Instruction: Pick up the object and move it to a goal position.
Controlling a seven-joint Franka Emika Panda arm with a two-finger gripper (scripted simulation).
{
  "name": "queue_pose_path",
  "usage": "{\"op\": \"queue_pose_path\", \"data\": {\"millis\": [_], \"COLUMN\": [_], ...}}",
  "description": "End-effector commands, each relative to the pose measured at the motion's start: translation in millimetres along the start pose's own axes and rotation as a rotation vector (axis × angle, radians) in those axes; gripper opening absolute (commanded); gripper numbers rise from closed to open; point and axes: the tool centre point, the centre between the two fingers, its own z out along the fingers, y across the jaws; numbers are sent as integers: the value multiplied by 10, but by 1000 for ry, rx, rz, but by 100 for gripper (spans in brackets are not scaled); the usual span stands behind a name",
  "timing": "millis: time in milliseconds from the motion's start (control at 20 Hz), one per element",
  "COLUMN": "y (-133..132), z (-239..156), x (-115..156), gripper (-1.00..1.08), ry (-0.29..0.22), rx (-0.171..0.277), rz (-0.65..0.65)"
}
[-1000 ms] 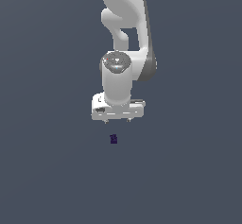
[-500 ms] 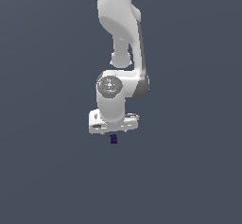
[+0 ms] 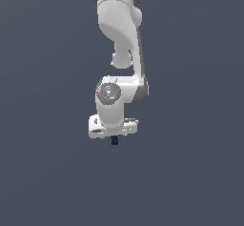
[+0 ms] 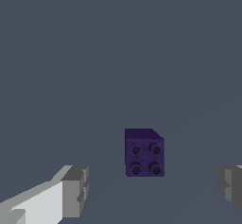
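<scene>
The object [image 4: 144,153] is a tiny dark purple block with studs on its top, resting on the grey floor. In the exterior view nearly the whole object [image 3: 114,140] shows just below the white hand. My gripper [image 4: 153,190] is open, its two grey fingertips [image 4: 75,190] spread wide to either side of the block, with clear gaps and no contact. In the exterior view the gripper [image 3: 113,135] hangs straight down over the block, its fingers mostly hidden behind the hand.
A uniform dark grey floor [image 3: 190,172] surrounds the block. The white arm [image 3: 119,29] rises from the hand toward the top of the exterior view.
The arm has come down and toward the block: the hand that stood above it a second ago now covers only its top edge in the exterior view. The block has stayed put.
</scene>
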Motion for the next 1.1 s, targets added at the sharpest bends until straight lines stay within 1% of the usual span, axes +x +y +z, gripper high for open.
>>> {"op": "queue_pose_path", "data": {"millis": [0,450,750,800,1050], "y": [-1,-1,3,3,3], "z": [28,432,505,505,505], "x": [0,-6,8,8,8], "gripper": [100,100,100,-100,-100], "ry": [0,1,1,1,1], "rx": [0,0,0,0,0], "rz": [0,-1,-1,-1,-1]}}
